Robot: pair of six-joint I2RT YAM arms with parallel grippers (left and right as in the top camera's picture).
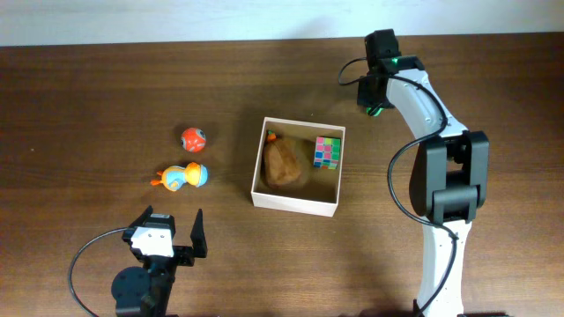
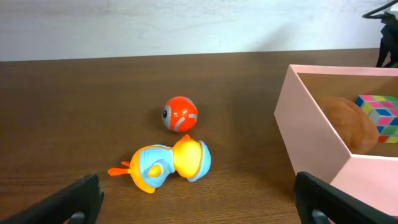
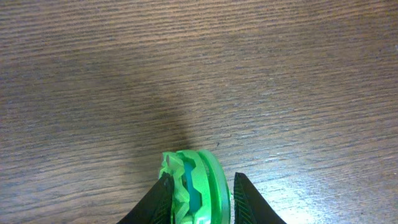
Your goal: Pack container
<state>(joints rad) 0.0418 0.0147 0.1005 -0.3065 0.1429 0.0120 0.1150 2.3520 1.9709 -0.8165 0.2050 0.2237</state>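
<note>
Status: packing is partly done.

1. The container [image 1: 295,203] sits on the worktop [image 1: 106,88], ahead and to the right of the left claw [image 1: 170,227], and to the left of the right claw [image 1: 374,104], nearer that arm's base.
2. Packed, three items: one brown plush lump [image 1: 284,163], one multicoloured cube [image 1: 328,151] and one small orange item [image 1: 271,136] in the corner beside the plush.
3. Not yet packed, three items: one orange-and-blue duck [image 1: 181,177] lying directly ahead of the left claw, one red ball [image 1: 193,138] just beyond the duck, and one green ridged disc [image 3: 196,186] between the right claw's fingers.

Claw state:
- Left claw: released, jaws spread wide, grasping nothing, not even the duck.
- Right claw: still closing around the green ridged disc. Both fingers appear to touch its sides, though the close view does not confirm a firm grip. The disc sits on the worktop, outside the container.

Count: one container, six small items, two claws.

Judgement: half the items are in. The disc is the step in hand; the duck and ball follow.
</note>
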